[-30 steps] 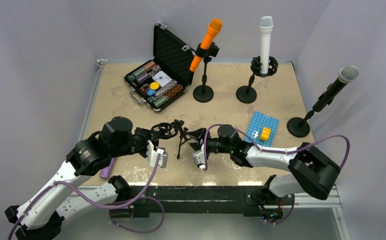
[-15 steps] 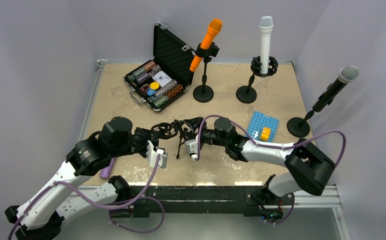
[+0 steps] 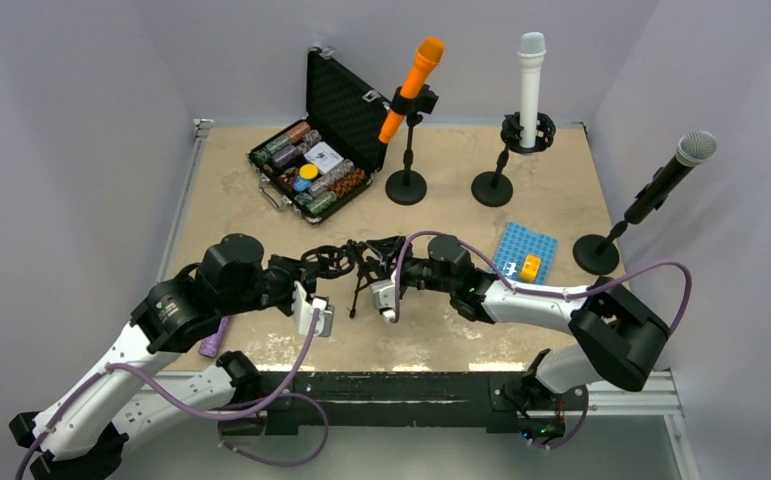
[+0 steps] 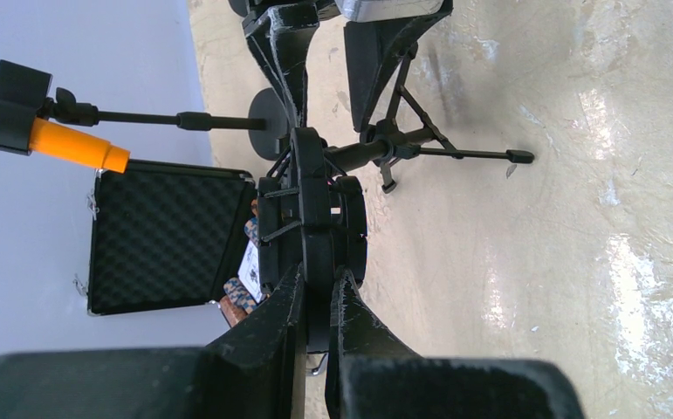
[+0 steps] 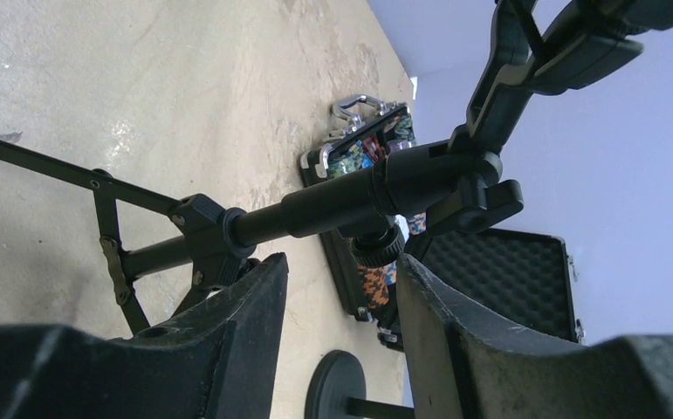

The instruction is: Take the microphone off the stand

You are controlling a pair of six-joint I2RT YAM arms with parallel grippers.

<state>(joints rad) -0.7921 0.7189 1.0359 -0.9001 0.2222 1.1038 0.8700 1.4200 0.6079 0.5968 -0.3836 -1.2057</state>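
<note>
Currently, the left gripper (image 4: 315, 292) pinches the shock mount (image 4: 311, 218) of the tripod stand (image 3: 364, 272) near table centre. The right gripper (image 5: 341, 271) sits half open astride its shaft (image 5: 333, 205). The orange microphone (image 3: 413, 85), white microphone (image 3: 530, 85) and black microphone (image 3: 669, 175) occupy the rear stands.

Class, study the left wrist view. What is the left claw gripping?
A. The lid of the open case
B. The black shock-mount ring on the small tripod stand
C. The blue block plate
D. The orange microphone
B: in the left wrist view the left claw pinches the rim of the black shock-mount ring, which sits on top of the small tripod stand.
</note>
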